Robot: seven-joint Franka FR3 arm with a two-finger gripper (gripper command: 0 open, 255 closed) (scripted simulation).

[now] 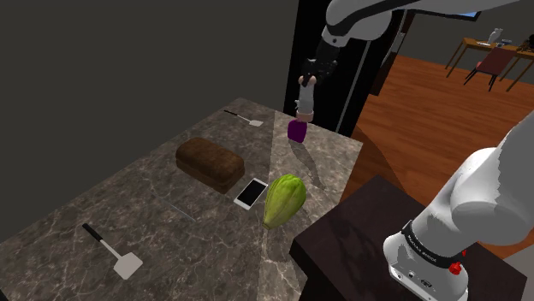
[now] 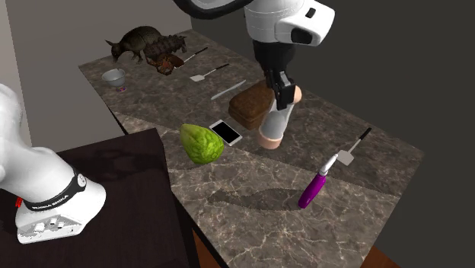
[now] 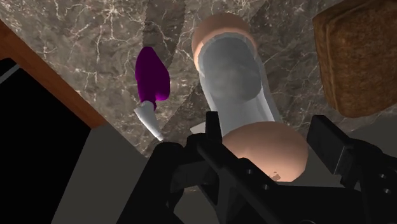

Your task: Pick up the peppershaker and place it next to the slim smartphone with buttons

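The pepper shaker has a pale grey body with rounded tan ends. My black gripper is shut on its upper tan end, and it hangs upright above the far corner of the marble table. Below it on the table lies a purple-handled utensil. The slim white smartphone lies flat near the table's middle, between a brown loaf and a green lettuce head.
Spatulas lie at the near end and far end of the shoulder view. In the second exterior view an armadillo figure and a small bowl stand at the far end. The dark stand adjoins the table.
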